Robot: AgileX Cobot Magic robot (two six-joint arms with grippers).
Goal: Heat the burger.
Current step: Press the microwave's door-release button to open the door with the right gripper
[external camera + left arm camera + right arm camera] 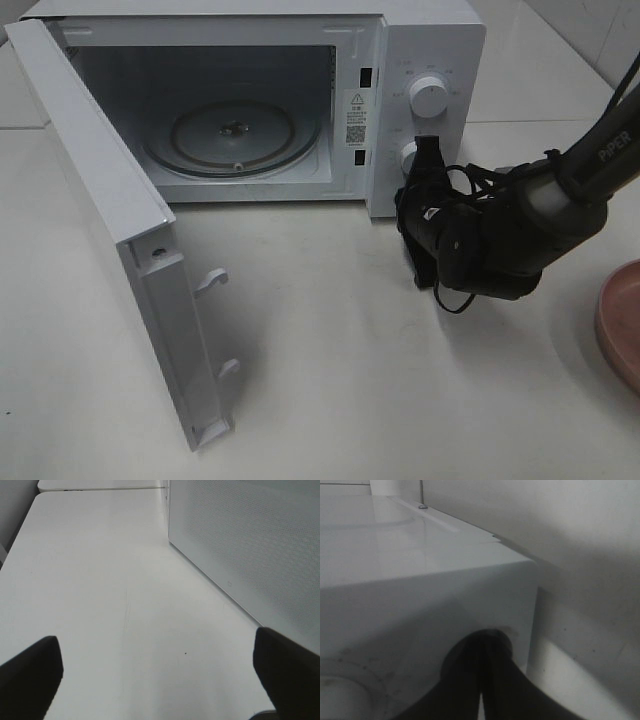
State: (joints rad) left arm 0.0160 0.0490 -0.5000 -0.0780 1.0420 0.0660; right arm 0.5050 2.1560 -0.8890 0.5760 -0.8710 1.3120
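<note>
Standing open with its round glass turntable bare, the white box-shaped microwave at the table's far edge lacks the burger, which is nowhere in view, while the black right gripper is closed on nothing beside the lower dial and the left gripper is wide open, empty.

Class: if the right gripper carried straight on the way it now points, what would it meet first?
Most likely the microwave's control panel, just beside the lower knob. The shut right gripper looks very close to it, though depth is unclear.

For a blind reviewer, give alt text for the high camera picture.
A white microwave stands with its door wide open, its glass turntable bare. The right gripper, shut, points at the lower knob; a pink plate shows at the right edge.
</note>
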